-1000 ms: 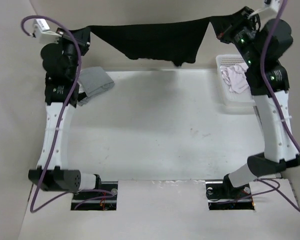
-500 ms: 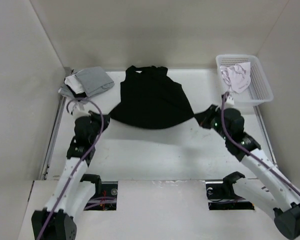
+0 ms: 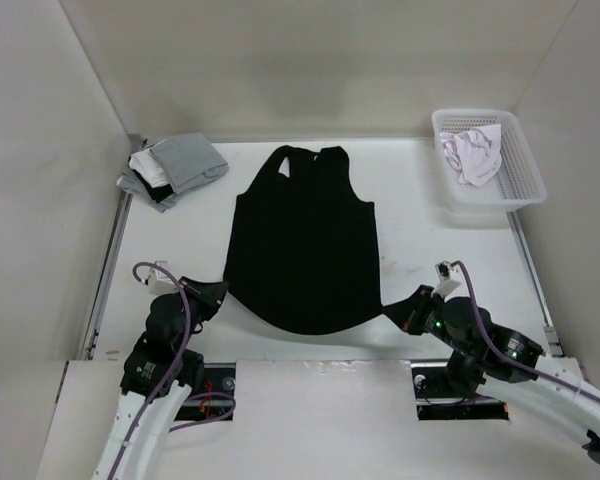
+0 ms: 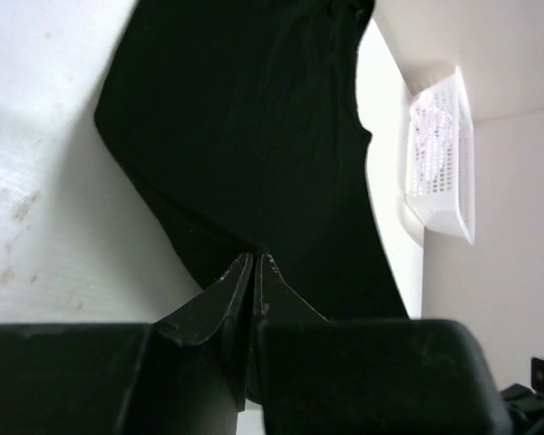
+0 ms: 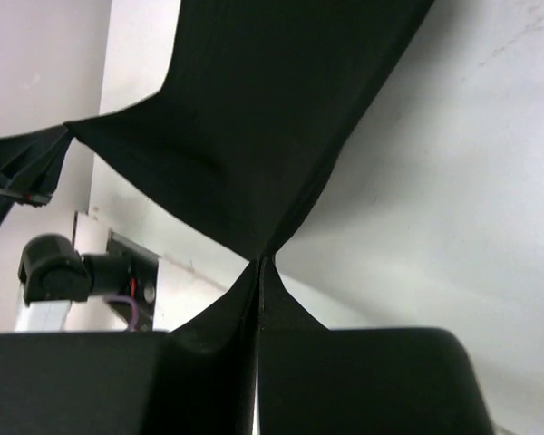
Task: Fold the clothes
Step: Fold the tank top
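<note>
**While both hem corners were pinched, black top (image 3: 302, 240) lay only partly on desk (image 3: 430, 250)**

Nearest, left hand (image 3: 212, 293) and right hand (image 3: 395, 308) each clamped a corner. Beyond, a garment stack (image 3: 180, 165) sat far left, a basket (image 3: 492, 205) with a white garment (image 3: 472, 155) far right.

walls (image 3: 310, 60): plain beige | table (image 3: 430, 240): white, scuffed | light: even

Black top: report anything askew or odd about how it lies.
Nothing damaged. The black top lies only partly on the table, neckline far; its hem end is held up, the corners pulled out into points, pinched by the shut left gripper and right gripper, so the hem bows.
</note>
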